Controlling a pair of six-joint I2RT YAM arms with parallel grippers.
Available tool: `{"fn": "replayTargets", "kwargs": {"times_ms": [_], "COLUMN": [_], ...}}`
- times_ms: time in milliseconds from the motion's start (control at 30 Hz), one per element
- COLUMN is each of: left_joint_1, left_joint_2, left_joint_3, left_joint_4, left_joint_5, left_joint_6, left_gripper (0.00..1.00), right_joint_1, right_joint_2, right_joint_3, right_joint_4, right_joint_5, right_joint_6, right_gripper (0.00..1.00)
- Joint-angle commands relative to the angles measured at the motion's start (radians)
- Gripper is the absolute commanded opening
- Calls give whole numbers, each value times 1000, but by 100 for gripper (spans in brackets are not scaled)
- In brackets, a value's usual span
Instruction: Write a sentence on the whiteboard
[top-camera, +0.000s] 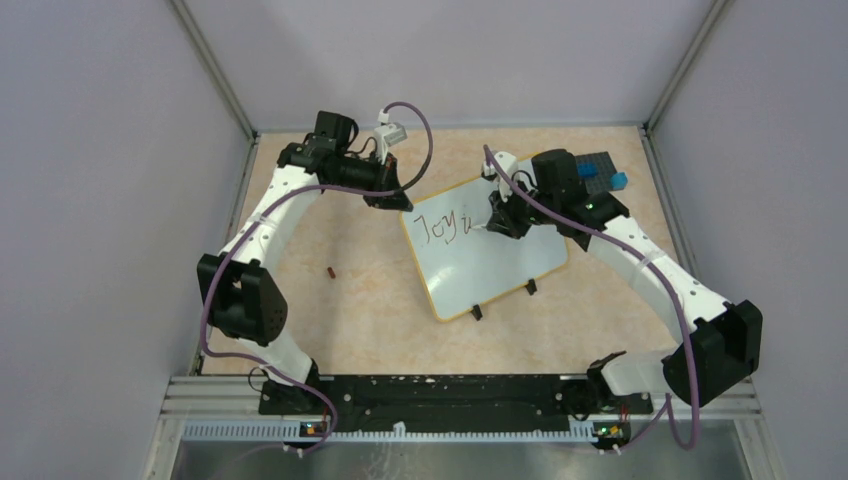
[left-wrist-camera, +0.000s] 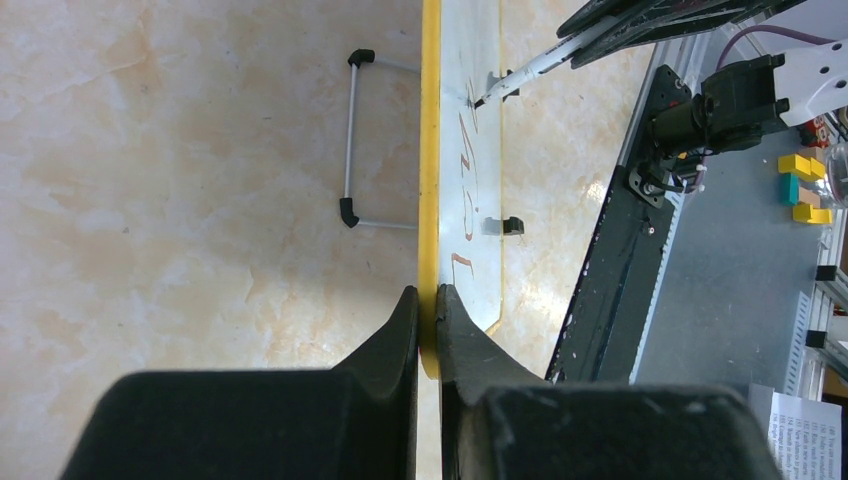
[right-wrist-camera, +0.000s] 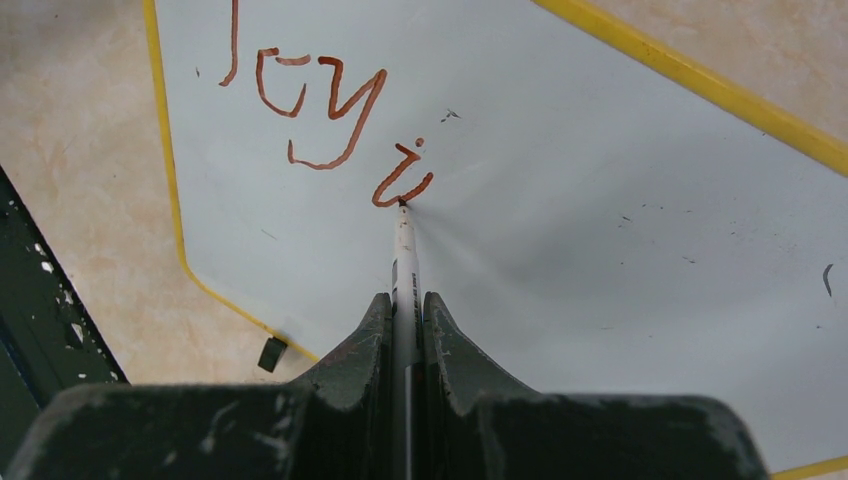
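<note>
Left jaws: closed on the yellow rim (left-wrist-camera: 431, 150) of the whiteboard (top-camera: 505, 268), clamped at the corner next to the "J". In the left wrist view the board sits edge-on between them.

Right jaws: closed on the marker (right-wrist-camera: 403, 255). Its tip touches the board right at the tail of the "i".

The board is on the table (top-camera: 350, 300), right of centre, between the two arms. I can't tell whether it lies flat or is propped.

The sentence (right-wrist-camera: 345, 112) reads "Joy i" at this point, so I'd judge it early, with most of the words not yet written.

Key relation: the marker's long axis runs straight out of the right jaws and slants down onto the board, tip toward the text. In the right wrist view the blank board is to the right of the tip, along the writing line and away from the clamped corner. The right jaws are the ones at the text. The left jaws only anchor the board.

Probable next stroke is the "n": a short sideways step just beside the "i".

Risk: marker pressure drags the board if the rim clamp slips.
</note>
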Motion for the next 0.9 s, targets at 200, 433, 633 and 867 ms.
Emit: {"fn": "replayTargets", "kwargs": {"times_ms": [200,433,633,867], "left_joint_1": [-3,-3,-3,-3], "left_joint_2": [-9,-8,-6,-5], "left_joint_3": [-8,-6,-6,-5], "left_joint_4": [26,28,29,32], "left_joint_5": [27,28,23,24], "left_joint_6": [22,22,21,19], "left_gripper": [0,0,0,0], "right_joint_1": [-7,-14,-30,-55], "right_joint_2": [15,21,8,-16], "right_joint_3": [81,99,72,43], "right_joint_4": [62,63,58,52], "right_joint_5": [58,75,89,88], "right_joint_6": [6,3,-8,-16], "right_gripper": [0,0,0,0]}}
